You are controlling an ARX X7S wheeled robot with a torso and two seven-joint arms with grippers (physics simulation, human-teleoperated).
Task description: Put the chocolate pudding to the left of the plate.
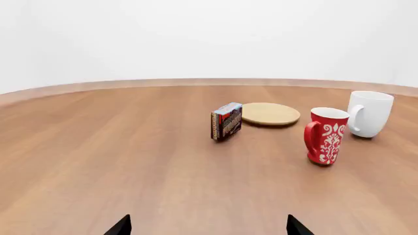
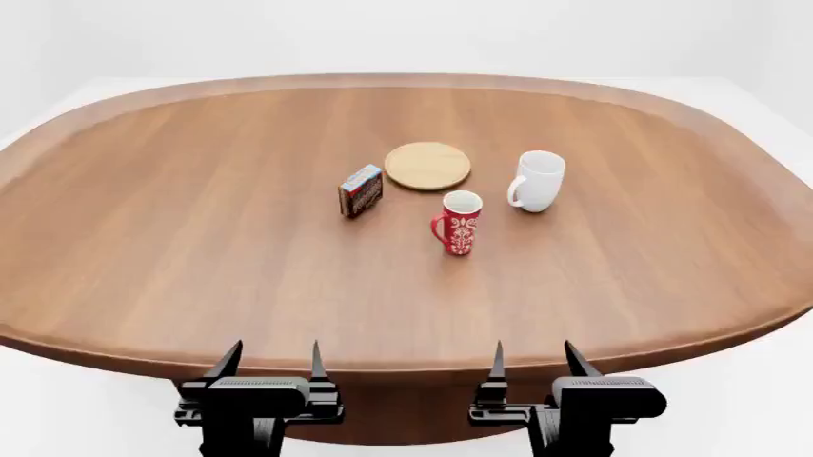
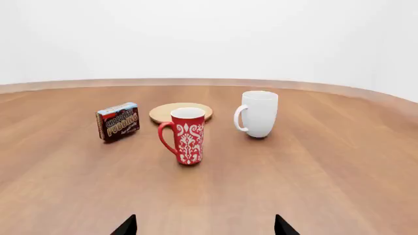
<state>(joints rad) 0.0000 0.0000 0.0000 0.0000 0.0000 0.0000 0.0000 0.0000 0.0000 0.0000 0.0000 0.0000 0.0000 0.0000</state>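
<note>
The chocolate pudding (image 2: 361, 190) is a small brown and red carton with a blue-and-white panel, standing upright just left of and in front of the plate (image 2: 427, 165), a round light-tan wooden disc. Both show in the left wrist view, pudding (image 1: 226, 121) and plate (image 1: 270, 113), and in the right wrist view, pudding (image 3: 118, 121) and plate (image 3: 171, 110). My left gripper (image 2: 272, 364) and right gripper (image 2: 532, 363) are open and empty, hovering at the table's near edge, far from the pudding.
A red patterned mug (image 2: 459, 222) stands in front of the plate. A white mug (image 2: 538, 181) stands to the plate's right. The large oval wooden table (image 2: 190, 238) reaches well beyond the objects on all sides.
</note>
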